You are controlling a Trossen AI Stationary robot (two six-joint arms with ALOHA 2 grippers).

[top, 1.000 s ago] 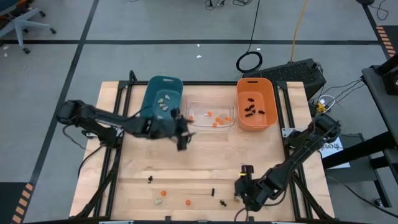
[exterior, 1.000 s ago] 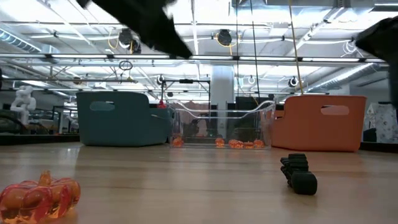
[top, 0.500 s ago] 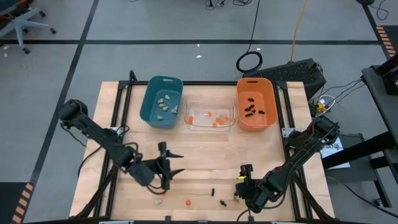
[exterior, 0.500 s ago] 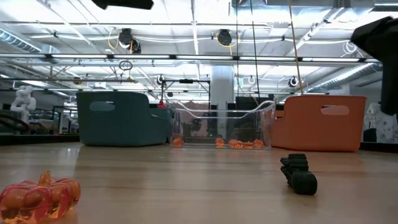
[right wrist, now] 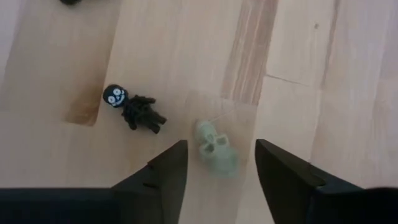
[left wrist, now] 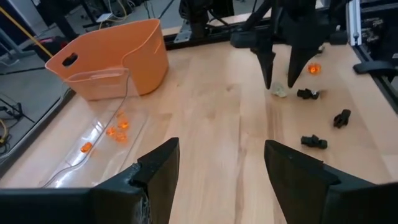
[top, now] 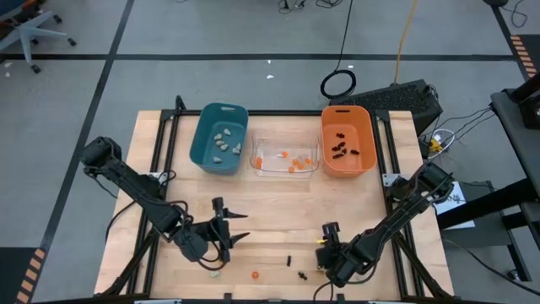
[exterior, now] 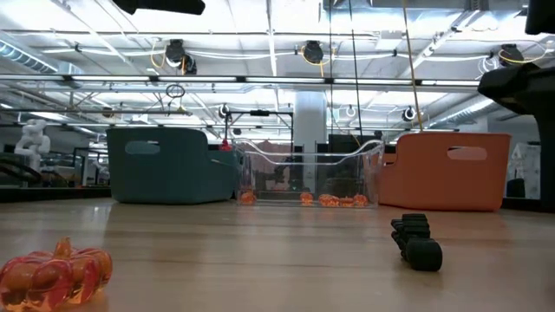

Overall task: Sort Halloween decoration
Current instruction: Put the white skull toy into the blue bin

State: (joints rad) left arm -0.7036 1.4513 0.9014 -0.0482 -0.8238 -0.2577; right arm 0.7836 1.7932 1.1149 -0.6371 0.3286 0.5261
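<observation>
Three plastic bins stand in a row at the far side of the wooden tabletop (top: 278, 211): one teal plastic bin (top: 203, 152), one clear plastic bin (top: 285, 173) and one orange plastic bin (top: 364, 165).

The teal bin holds about five pale beige-white lumps (top: 221, 141). The clear bin holds about five small round orange trinkets (top: 294, 160). The orange bin holds about four black spidery trinkets (top: 340, 145).

Loose on the near tabletop are about three black trinkets (top: 288, 261), two orange ones (top: 255, 274) and two pale lumps (top: 214, 273); the exact number is hard to tell.

Two dark robot arms are present, one per side.
</observation>
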